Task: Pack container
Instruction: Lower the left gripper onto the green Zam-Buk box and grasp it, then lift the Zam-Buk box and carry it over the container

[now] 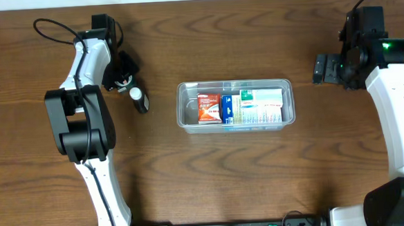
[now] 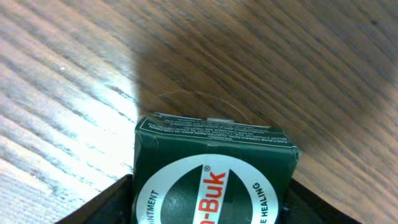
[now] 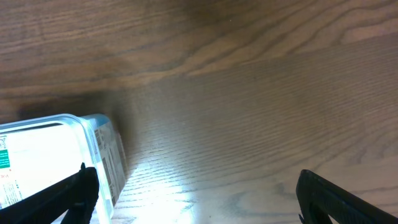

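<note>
The container (image 1: 186,121), a clear shallow plastic tub, sits mid-table. It holds an orange-red box (image 1: 208,107), a blue box (image 1: 227,109) and a white-and-green box (image 1: 260,106). My left gripper (image 1: 133,90) is left of the tub and closing on a dark green ointment box (image 1: 140,99). In the left wrist view this green box (image 2: 211,146), with a white ring label, fills the space between the fingers (image 2: 208,214) just over the wood. My right gripper (image 1: 322,68) is open and empty, right of the tub. The right wrist view shows its spread fingers (image 3: 196,193) and the tub's corner (image 3: 87,134).
The brown wooden table (image 1: 212,181) lies all round the tub. The left arm's body (image 1: 85,126) stands over the left side. The right arm (image 1: 396,117) runs along the right edge.
</note>
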### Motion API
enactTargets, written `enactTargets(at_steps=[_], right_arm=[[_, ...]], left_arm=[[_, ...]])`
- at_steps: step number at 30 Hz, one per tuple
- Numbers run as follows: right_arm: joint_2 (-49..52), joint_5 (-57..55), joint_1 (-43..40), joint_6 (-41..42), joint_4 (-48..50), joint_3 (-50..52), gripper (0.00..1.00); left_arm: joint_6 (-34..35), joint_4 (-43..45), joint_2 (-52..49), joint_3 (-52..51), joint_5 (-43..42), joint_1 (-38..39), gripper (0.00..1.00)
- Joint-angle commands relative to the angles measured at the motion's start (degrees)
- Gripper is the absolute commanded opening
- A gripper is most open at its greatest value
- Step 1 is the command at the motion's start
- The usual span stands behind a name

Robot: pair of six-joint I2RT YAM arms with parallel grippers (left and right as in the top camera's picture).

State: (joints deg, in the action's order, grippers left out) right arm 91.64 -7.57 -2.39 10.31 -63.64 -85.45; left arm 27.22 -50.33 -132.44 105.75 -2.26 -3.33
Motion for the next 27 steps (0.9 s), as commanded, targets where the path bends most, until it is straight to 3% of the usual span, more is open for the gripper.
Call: enactTargets(at_steps=[1,27], right_arm=[[-1.3,-0.8,-0.3,1.0,-0.1,-0.9,0.99],[-1.3,-0.8,-0.3,1.0,-0.1,-0.9,0.99]], left_arm=[[0.3,-0.2,-0.3,-0.7,1.7,-0.1,0.64],[-6.9,-7.6,5.9,1.3,1.4,-0.2,0.64]])
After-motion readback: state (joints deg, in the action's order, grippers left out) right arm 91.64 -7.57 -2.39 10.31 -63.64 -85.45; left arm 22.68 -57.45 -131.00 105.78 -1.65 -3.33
